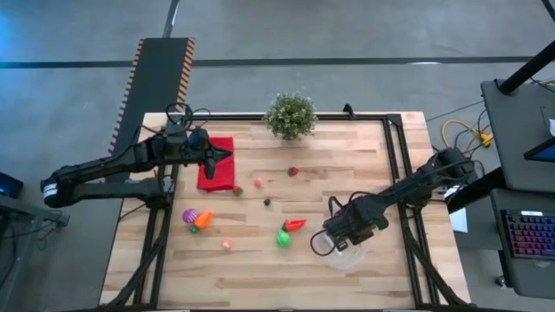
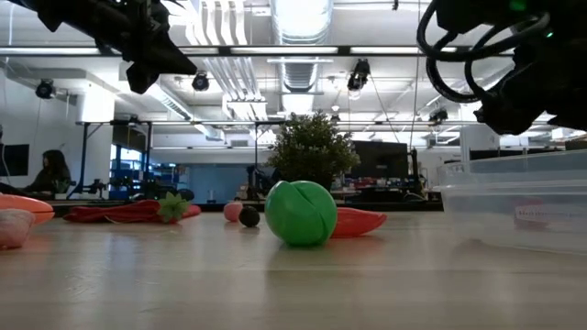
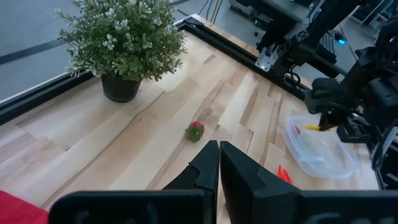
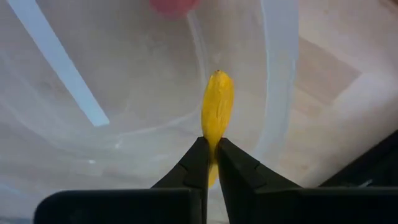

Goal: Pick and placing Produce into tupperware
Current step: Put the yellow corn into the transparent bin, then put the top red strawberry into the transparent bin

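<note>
Right gripper [image 4: 210,149] pinched on yellow toy piece [image 4: 217,109], hanging over clear tub [image 1: 345,253] at table's front right. Pink piece [image 4: 169,5] visible in tub, cut off at frame edge. Left gripper [image 3: 217,163] fingers pressed together, nothing held, above red cloth [image 1: 216,162]. Green ball [image 1: 284,238], red pepper [image 1: 295,224] loose on table [image 1: 260,277] just left of tub.

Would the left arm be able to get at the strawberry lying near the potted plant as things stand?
Probably yes. The left gripper hangs shut over the red cloth, and bare table lies between it and the strawberry. Nothing stands in the way; the fingers would need to open first.
</note>
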